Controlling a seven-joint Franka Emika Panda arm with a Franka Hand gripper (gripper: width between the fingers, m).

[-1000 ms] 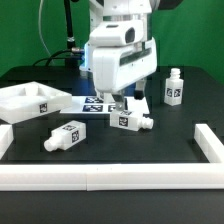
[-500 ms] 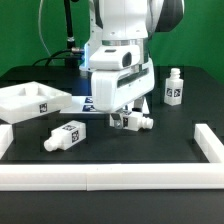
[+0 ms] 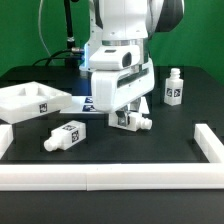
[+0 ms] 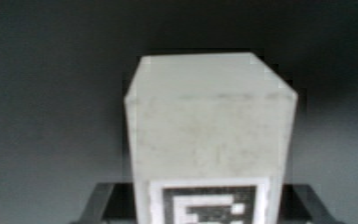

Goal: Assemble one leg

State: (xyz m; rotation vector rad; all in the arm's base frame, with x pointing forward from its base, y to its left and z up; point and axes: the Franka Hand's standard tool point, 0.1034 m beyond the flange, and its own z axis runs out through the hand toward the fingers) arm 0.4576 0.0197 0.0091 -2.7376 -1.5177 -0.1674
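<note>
Exterior view: the tool (image 3: pixel 120 117) hangs low over a leg (image 3: pixel 140 122) lying on the black desk (image 3: pixel 150 150), to the exterior view's right of the large white panel (image 3: pixel 20 98). Its fingers pinch the leg. Wrist view: the same leg (image 4: pixel 208 120) fills the frame, close beneath. By appearances only the grasp is begun; lifting and fitting to the panel remain.

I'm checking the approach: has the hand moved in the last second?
Yes. The hand has come down to the lying leg, sitting lower against the upright leg than before.
</note>
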